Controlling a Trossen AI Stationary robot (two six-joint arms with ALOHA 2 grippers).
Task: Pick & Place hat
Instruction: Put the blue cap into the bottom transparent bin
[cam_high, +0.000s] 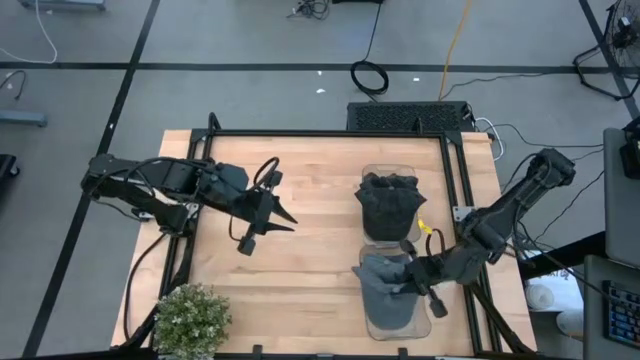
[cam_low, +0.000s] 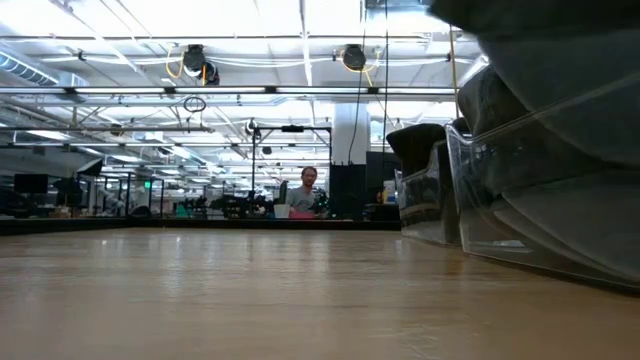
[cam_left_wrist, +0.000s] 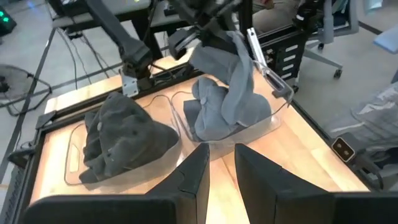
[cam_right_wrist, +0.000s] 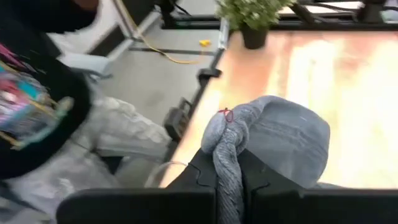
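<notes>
Right gripper, right of centre toward the front: clamped on a fold of light grey hat above its clear bin. Thin pinch; fabric may slip free. Left gripper, left-centre: fingers parted, holding nothing.

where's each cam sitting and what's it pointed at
High: overhead, straight down on the table; both arms, left gripper waiting mid-table.
Low: table height, level toward the room; clear bins, no arm.
Left wrist: on the left arm, facing the dark hat and grey hat; own fingers.
Right wrist: on the right arm, right gripper shut on the grey hat.
Shared: the grey hat in high and both wrist views.
</notes>
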